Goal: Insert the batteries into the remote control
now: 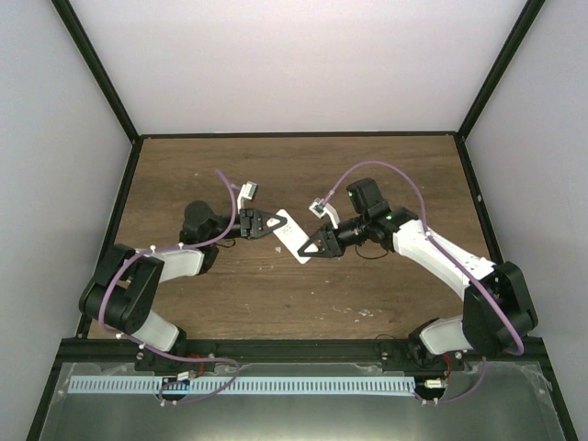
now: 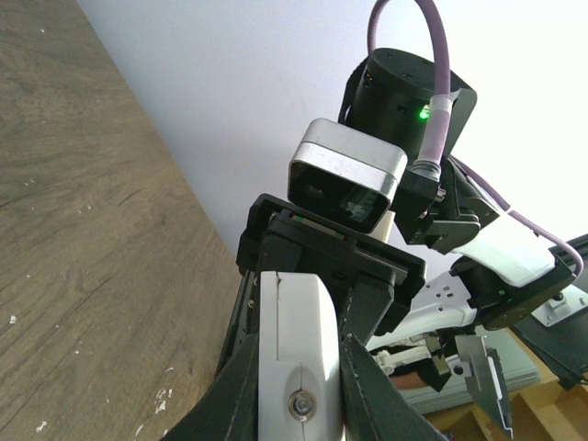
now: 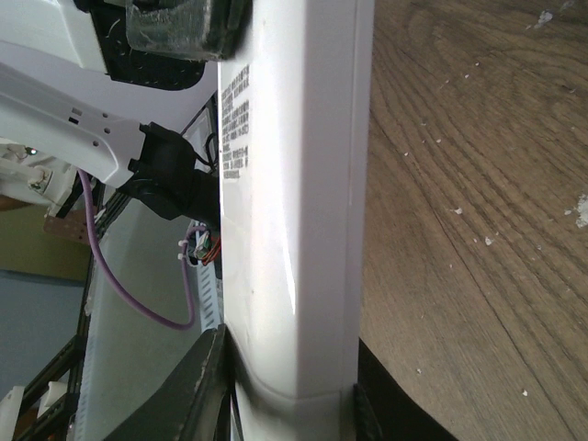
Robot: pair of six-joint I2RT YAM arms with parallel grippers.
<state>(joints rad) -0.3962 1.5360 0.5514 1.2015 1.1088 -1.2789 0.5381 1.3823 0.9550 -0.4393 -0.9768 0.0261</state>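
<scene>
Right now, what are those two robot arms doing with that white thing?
The left arm is holding the remote control over the table. The left gripper is shut on one end of it and the right gripper is closing on the other end. No batteries can be seen in any view.

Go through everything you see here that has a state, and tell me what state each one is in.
remote control: held at one end by the left gripper; a face with printed text shows in the right wrist view; battery bay not visible.
left gripper: shut on the remote control.
right gripper: closing on the remote control.
batteries: none in view.
</scene>
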